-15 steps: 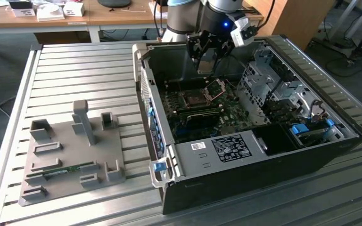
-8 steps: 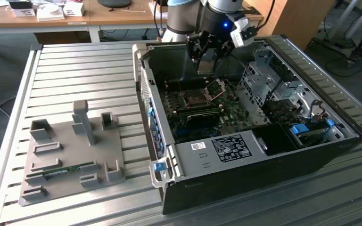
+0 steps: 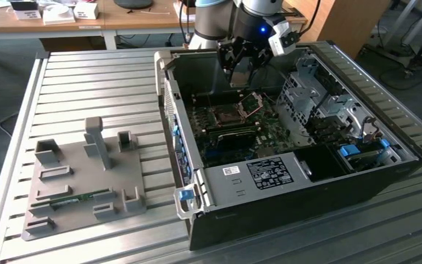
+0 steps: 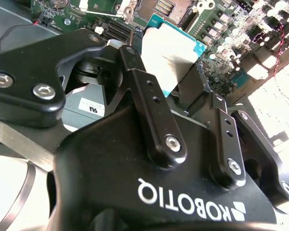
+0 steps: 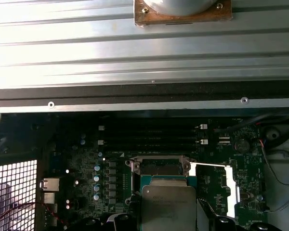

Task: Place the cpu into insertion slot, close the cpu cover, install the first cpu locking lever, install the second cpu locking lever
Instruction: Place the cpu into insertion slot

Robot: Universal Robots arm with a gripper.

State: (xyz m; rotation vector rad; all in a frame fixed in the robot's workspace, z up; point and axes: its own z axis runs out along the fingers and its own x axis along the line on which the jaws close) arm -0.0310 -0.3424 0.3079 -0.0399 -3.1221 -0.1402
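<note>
My gripper [image 3: 240, 81] hangs inside the open computer case, shut on the cpu [image 4: 169, 48], a flat grey square chip with a teal edge held between the two black fingers [image 4: 135, 62]. The first wrist view shows the cpu [image 5: 168, 207] just above the insertion slot [image 5: 159, 166], a dark square socket with a metal rim on the green board. The cpu cover [image 5: 214, 183], a silver frame with a square window, is swung open beside the slot. In the exterior view the slot [image 3: 224, 115] lies below the gripper and the cover [image 3: 254, 102] stands up next to it.
The case walls [image 3: 168, 104] and a metal drive cage [image 3: 321, 104] hem in the board. Long black memory slots [image 5: 149, 134] run beside the socket. A grey fixture plate [image 3: 79, 176] holding a memory stick lies on the slatted table at the exterior view's left.
</note>
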